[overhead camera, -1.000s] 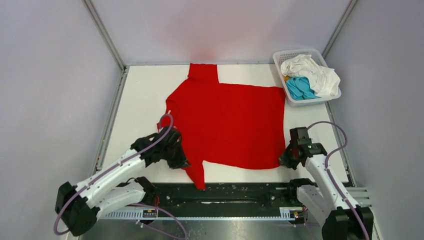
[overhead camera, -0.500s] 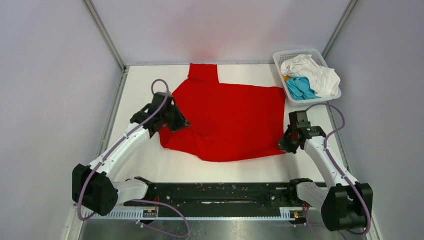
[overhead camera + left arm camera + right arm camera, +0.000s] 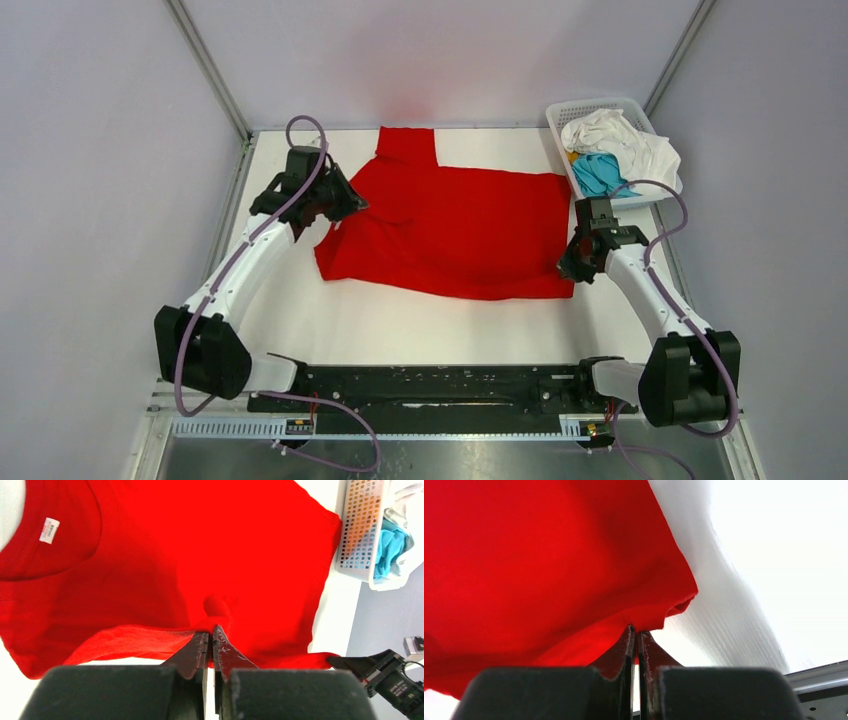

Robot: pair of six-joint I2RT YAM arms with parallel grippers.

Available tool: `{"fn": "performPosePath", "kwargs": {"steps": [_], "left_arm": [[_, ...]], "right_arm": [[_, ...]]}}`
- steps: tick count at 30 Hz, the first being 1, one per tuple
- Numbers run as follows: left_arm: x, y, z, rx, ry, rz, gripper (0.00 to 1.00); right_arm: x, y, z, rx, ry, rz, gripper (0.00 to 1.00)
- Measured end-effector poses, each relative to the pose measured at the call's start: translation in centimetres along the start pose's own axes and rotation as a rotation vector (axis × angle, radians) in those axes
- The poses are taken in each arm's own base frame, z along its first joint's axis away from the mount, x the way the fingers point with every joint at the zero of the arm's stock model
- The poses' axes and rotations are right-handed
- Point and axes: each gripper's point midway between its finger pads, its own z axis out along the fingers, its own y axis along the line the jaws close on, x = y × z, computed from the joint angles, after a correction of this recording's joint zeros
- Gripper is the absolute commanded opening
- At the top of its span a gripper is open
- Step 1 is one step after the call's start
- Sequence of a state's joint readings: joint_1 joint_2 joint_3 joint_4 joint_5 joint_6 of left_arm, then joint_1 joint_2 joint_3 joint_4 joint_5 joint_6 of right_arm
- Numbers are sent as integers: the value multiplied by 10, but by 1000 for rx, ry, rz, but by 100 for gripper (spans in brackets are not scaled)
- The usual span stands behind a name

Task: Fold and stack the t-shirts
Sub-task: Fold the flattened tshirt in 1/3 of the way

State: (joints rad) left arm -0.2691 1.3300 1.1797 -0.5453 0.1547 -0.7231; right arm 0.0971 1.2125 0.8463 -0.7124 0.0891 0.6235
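Since a second ago, both grippers have travelled away from the arm bases, dragging the near edge of the shirt with them. The near sleeve that then pointed toward the bases no longer shows on that side. The cloth is now being doubled, its near edge held up in the air and only partly drawn over the far half.

The left gripper (image 3: 356, 206) has gone the farther of the two. It sits over the shirt's far-left part, close to the collar, with its jaws pinched tight on a fold of the red t-shirt (image 3: 460, 230). In the left wrist view the thin red edge runs right up to the closed fingertips. The right gripper (image 3: 567, 270) is likewise clenched, nipping the red hem at the shirt's right-hand corner (the wrist view shows the cloth bunching into a small pucker just at the tips).

The shirt rests on the white table (image 3: 420, 325), in its far half, with one sleeve reaching toward the back wall. A white neck label (image 3: 49, 530) shows inside the collar.

At the far right corner stands a white lattice basket (image 3: 600, 104), just beside the shirt's far-right corner. It holds a crumpled white t-shirt (image 3: 625, 140) and a teal-blue t-shirt (image 3: 597, 172) beneath it.
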Motion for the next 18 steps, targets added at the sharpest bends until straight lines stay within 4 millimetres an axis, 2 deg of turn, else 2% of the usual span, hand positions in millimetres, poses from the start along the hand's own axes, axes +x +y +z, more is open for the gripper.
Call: {"fn": "performPosePath", "kwargs": {"steps": [6,12,16,17,18], "left_arm": [[-17,8,20,-29,6,16,0],[-45,0,42,-7,-3,57,0],[-64,-7,67,9,1,105,0],[-68,-7,75,8,6,114,8],[-72,-6,84,5,14,125,19]], "right_arm": [[-19,10,2,13,-10,0,7],[-40,23,10,22,-19,2,7],[-49,26,18,31,-17,7,9],[-52,27,20,32,-18,10,12],[-53,28,22,33,-19,12,17]]}}
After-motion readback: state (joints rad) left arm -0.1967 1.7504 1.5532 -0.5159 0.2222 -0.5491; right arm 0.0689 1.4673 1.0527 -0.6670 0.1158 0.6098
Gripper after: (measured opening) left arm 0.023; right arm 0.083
